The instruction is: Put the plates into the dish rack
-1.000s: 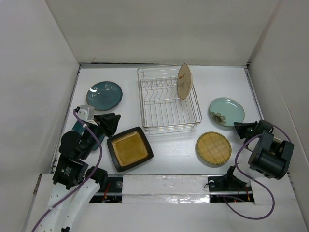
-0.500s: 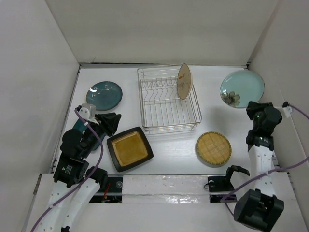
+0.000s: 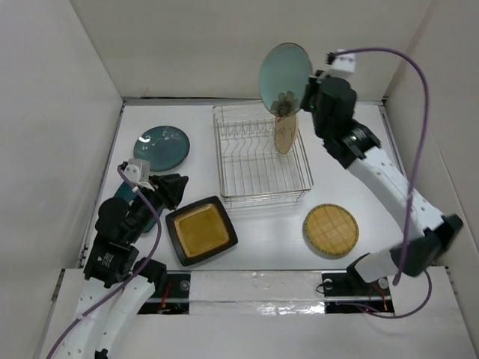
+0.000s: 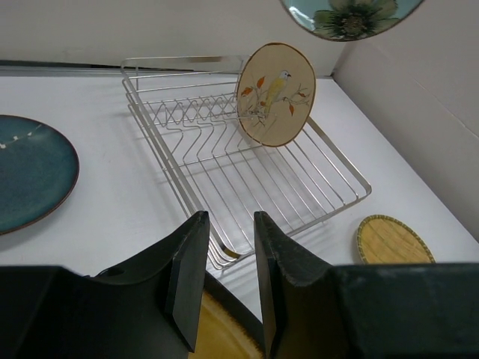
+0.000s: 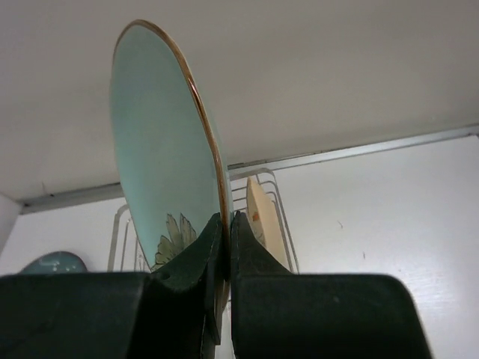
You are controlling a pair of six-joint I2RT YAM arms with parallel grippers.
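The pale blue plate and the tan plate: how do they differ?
The pale blue plate hangs in the air, pinched by the right gripper; the tan plate stands in the dish rack. The pale blue plate bears a flower, the tan plate a bird. Both are round and on edge.

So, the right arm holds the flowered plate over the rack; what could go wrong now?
1. The right pincer grips the pale blue plate only at its rim, so it might slip or swing.
2. The tan plate already stands in the dish rack, seemingly just below; lowering could knock it.
3. The blue plate hangs high, so a drop onto the wires could chip it.
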